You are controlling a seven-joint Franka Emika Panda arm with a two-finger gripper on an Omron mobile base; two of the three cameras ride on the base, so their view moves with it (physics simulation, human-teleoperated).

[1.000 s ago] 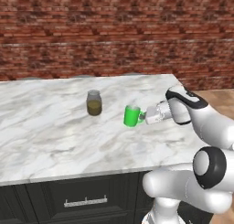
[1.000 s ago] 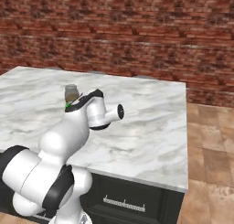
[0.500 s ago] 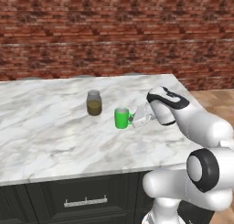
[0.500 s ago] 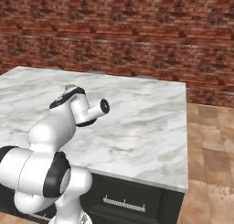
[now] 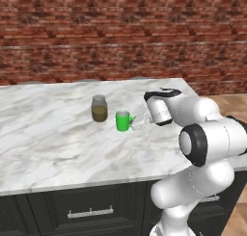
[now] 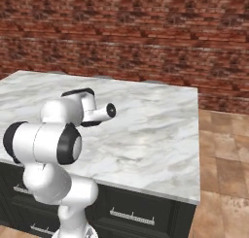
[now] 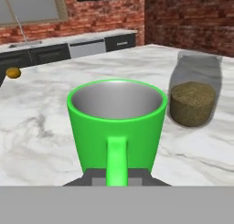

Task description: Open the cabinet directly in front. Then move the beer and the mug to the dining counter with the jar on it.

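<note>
On the dining counter, contents by descending size:

1. Counter (image 5: 53, 143) — one. Veined marble top on a dark drawer base; a brick wall stands behind it. It carries items 3, 4 and 6.

2. Arm (image 5: 207, 143) — one. White with dark joints, it reaches from the base across the marble towards the middle of the top.

3. Jar (image 5: 99, 108) — one. Clear glass, olive-brown fill, upright on the marble. In the hand view the jar (image 7: 194, 93) stands just beside the mug, apart from it.

4. Mug (image 5: 123, 121) — one. Bright green, upright, mouth up, empty inside. Its loop handle points back at the arm. Whether the base already rests on the marble or hangs a hair above it cannot be told.

5. Gripper (image 5: 138, 123) — one. The jaws stand narrow, pinched on the mug's handle; in the hand view the handle of the mug (image 7: 116, 122) runs down between the two dark tips.

6. Small round yellow-orange object (image 7: 13, 72) — one, on the far part of this same marble top; its kind is too small to tell.

Step in hand: setting the mug down by the jar; this looks like the closing part of the mug's delivery.

Next move calls for: a settled, level base on the marble, then widening the jaws and drawing straight back along the handle, so the mug is not dragged or tipped against the jar.
</note>
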